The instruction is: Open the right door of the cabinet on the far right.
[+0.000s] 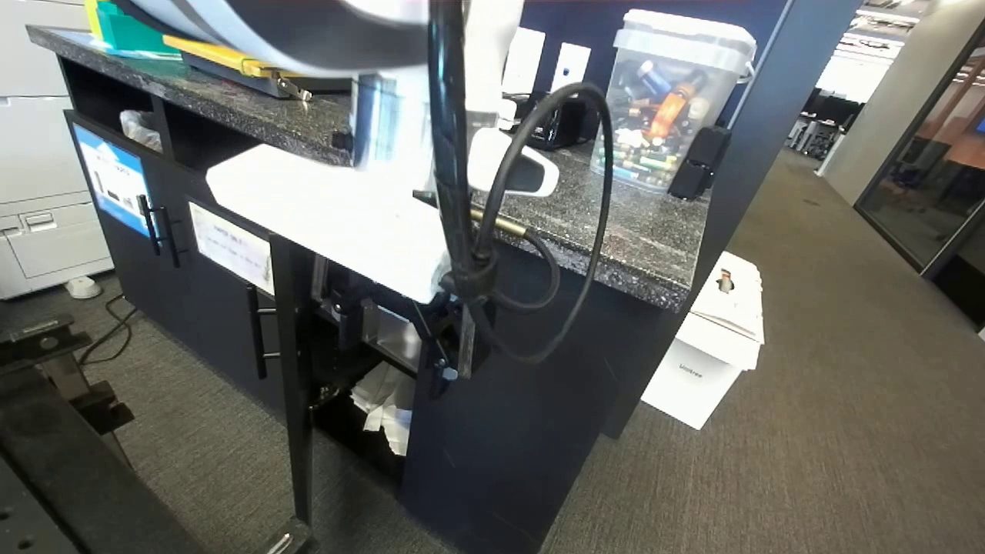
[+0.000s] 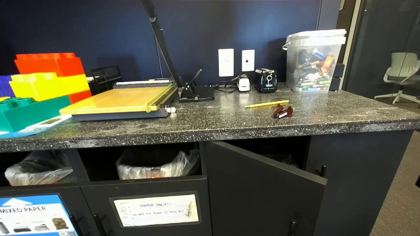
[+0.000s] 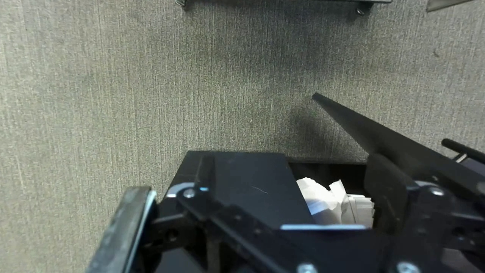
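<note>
The right door (image 1: pixel 500 438) of the dark navy cabinet (image 2: pixel 354 128) is a flat panel that appears shut, in both exterior views (image 2: pixel 354 190) and in the wrist view (image 3: pixel 250 182). Its short black handle (image 2: pixel 323 170) sits near the edge beside the opening. The handle is hidden behind the gripper in the wrist view. My gripper (image 3: pixel 293 178) points down, open, with nothing visible between its fingers. In an exterior view the gripper (image 1: pixel 396 342) hangs below the stone top, by the open compartment and the right door's near edge. Neither finger is clearly touching the door.
The twin door (image 2: pixel 262 193) stands partly open and juts into the floor space on the wrist view's right (image 3: pixel 379 131). White papers (image 3: pixel 333 201) lie inside the compartment. A paper cutter (image 2: pixel 124 100), staple remover (image 2: pixel 283 112) and clear bucket (image 2: pixel 313 65) stand on the top.
</note>
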Controlling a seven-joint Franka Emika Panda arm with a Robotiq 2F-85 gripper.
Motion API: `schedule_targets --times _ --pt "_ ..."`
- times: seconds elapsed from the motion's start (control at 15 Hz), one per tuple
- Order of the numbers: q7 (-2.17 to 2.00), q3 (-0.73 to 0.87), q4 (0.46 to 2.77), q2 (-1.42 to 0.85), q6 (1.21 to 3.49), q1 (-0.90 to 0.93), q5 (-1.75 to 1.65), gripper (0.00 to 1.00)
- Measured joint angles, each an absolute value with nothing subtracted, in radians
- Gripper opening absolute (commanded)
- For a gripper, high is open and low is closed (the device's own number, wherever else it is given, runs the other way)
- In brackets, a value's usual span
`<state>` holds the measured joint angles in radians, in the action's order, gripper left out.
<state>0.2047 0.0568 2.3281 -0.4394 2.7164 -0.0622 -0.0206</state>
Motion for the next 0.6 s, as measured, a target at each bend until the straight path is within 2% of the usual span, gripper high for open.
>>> schedule_targets --times 0.6 --pt "0.07 -0.019 1.929 -0.816 2.815 -0.044 -0.009 1.0"
